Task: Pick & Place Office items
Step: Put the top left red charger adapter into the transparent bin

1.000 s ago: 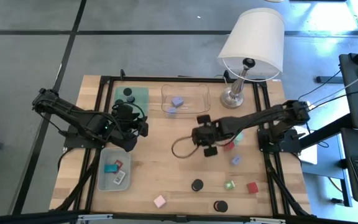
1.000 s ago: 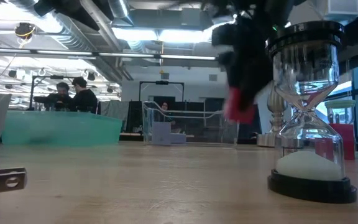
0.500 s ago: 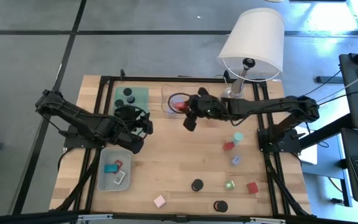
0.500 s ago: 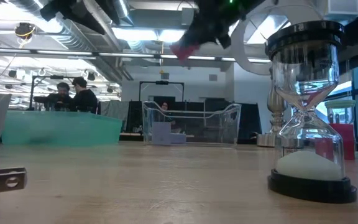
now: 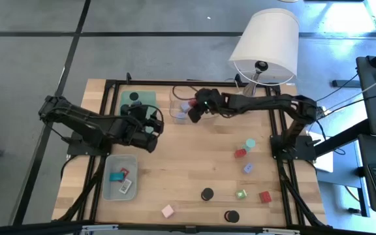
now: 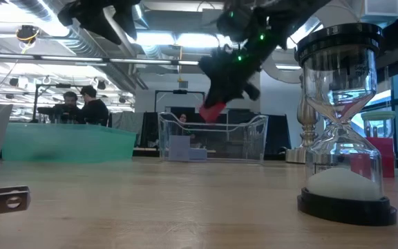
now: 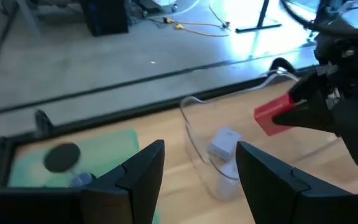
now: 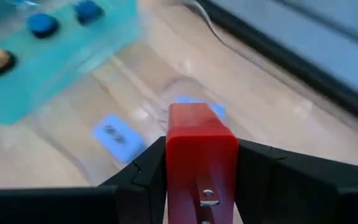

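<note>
High view, looking straight down on a wooden table (image 5: 175,163) with my two dark arms over it. My right gripper (image 5: 193,112) reaches from the right side to the clear tray (image 5: 209,94) at the table's far edge. Its fingers are closed tight on a red block (image 8: 201,155), which the right wrist view shows clamped between them and hanging above the tray, not yet set down. Two lilac blocks (image 8: 112,133) already lie in that tray.

My left gripper (image 5: 150,124) hovers near the green mat (image 5: 146,98), just beside the clear tray. Its fingers (image 7: 143,167) stand partly apart with nothing between them. One black round cap (image 5: 134,96) shows on the mat; more may lie hidden under the arm.

A grey tray (image 5: 109,186) near the left front of the table already holds a teal block (image 5: 116,176), a small red piece and a flat labelled rectangle (image 5: 126,187).

Much sorting is left, by my judgement. Loose on the table are a teal block (image 5: 249,143), a red block (image 5: 239,153), a lilac block (image 5: 247,168), a green block (image 5: 241,194), another red block (image 5: 265,196), a pink block (image 5: 168,211), and two black round caps (image 5: 207,194). So roughly half the visible pieces sit in a tray or on the mat, and the rest wait on bare wood. A white-shaded lamp (image 5: 264,42) stands at the far right.
</note>
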